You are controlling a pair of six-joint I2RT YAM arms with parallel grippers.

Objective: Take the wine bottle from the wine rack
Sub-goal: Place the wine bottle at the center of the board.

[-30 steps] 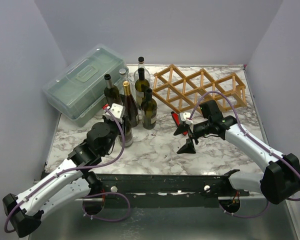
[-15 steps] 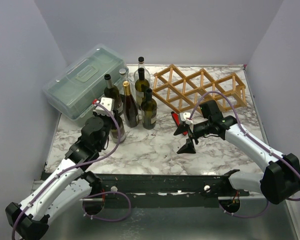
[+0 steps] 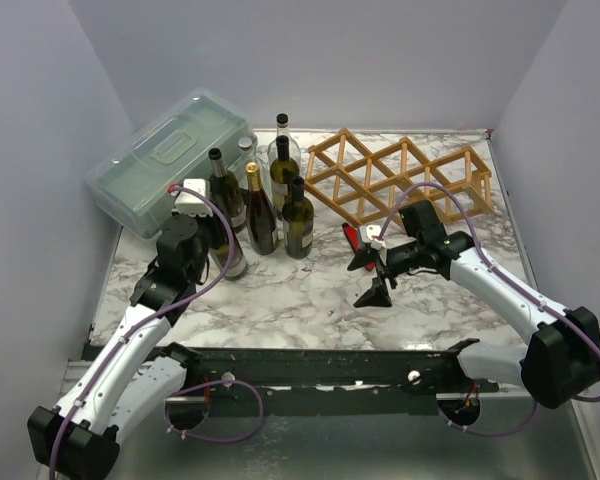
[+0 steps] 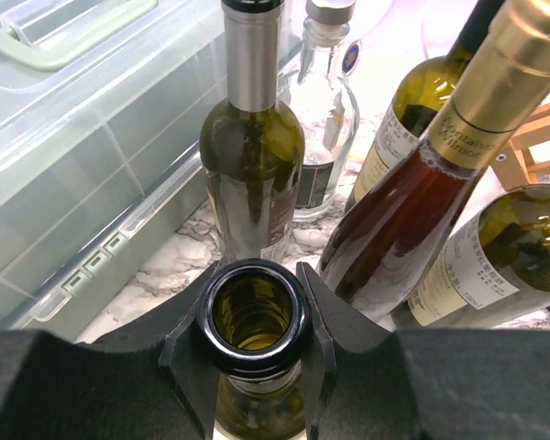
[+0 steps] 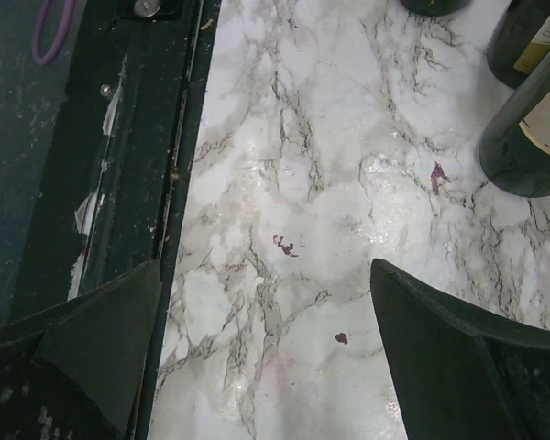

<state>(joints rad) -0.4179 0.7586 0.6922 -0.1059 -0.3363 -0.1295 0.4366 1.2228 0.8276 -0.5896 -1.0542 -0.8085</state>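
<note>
Open-mouthed green wine bottle (image 4: 257, 408), upright among other bottles (image 3: 280, 195) left of the wine rack (image 3: 420, 185), is pinched at the neck by left end effector (image 4: 254, 316); right end effector (image 3: 368, 277) is spread; plastic box (image 3: 170, 175) is lidded.

I see the wine rack (image 3: 405, 180) at the table's (image 3: 310, 290) back right, the lidded box (image 3: 165, 175) back left, the other bottles (image 3: 298, 215) standing between them, and the wine bottle (image 3: 230, 258) at their front left.

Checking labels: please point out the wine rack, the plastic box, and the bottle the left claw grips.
wine rack (image 3: 395, 180), top view, middle of lattice
plastic box (image 3: 170, 150), top view, lid
gripped bottle (image 4: 255, 268), left wrist view, mouth rim
</note>
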